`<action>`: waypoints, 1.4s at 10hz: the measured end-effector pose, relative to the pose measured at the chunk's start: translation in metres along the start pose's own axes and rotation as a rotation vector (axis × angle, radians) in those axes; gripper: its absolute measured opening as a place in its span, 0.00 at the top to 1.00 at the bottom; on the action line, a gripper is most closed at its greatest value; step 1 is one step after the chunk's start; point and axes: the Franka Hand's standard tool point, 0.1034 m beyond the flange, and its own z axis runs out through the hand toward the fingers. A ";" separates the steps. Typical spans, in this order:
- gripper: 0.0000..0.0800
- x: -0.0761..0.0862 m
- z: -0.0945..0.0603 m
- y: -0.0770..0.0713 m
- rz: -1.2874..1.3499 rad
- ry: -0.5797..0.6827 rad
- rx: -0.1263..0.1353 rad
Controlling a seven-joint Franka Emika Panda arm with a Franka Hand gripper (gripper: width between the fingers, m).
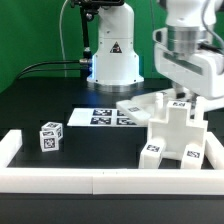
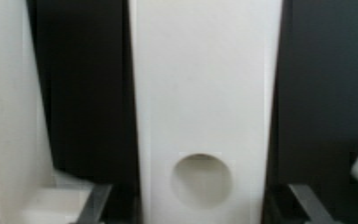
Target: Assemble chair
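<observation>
The gripper [image 1: 185,88] is part-way spread, its dark fingers [image 2: 98,203] flanking a smooth white plastic panel [image 2: 202,90] with an oval hole (contact unclear), behind the blocky, tagged chair [image 1: 172,138] at the exterior view's right.

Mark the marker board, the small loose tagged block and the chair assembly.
marker board [image 1: 104,116]: exterior view, printed top face
loose block [image 1: 50,136]: exterior view, tagged front face
chair assembly [image 1: 174,137]: exterior view, upright panel
</observation>
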 end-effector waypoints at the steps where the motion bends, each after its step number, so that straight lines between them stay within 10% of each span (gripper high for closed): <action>1: 0.64 0.009 -0.001 0.001 0.078 0.016 0.024; 5: 0.64 -0.004 0.003 0.003 0.061 0.013 0.018; 9: 0.64 0.061 -0.004 0.022 0.133 0.010 0.024; 14: 0.64 0.062 -0.002 0.022 0.103 0.025 0.034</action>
